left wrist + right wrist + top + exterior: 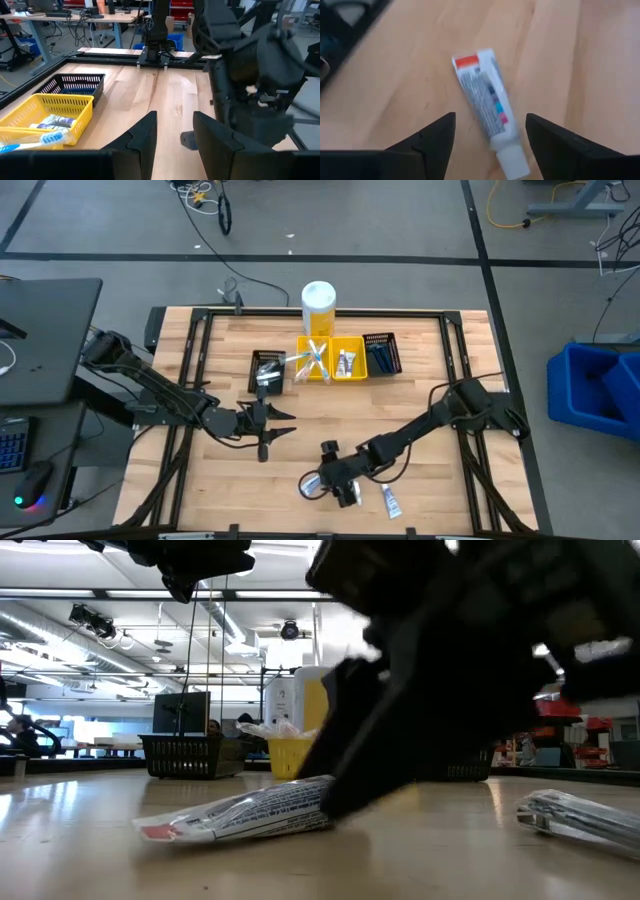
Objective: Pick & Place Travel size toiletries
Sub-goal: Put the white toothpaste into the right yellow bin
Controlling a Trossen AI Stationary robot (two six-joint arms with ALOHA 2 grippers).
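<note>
The right claw (318,484) hangs low over the table (420,400) near its front edge, fingers spread wide with a white toothpaste tube (487,107) lying flat on the wood between them, not gripped; in the low view this tube (240,815) rests on the table with the dark claw right behind its cap end. A second tube (389,501) lies just beside it, nearer the front right corner, also flat on the wood. The left claw (283,425) hovers over the middle of the table, left of centre, released, its two fingers (140,142) parted with nothing between them. Along the back edge stands a row of small bins: a black bin (267,370) at the left, a yellow bin (315,360) with toothbrushes (312,356) poking out, a second yellow bin (349,363) holding small tubes, and another black bin (382,352) with slim blue items. A tall white-and-yellow container (318,307) stands behind the yellow bins at the back edge.
</note>
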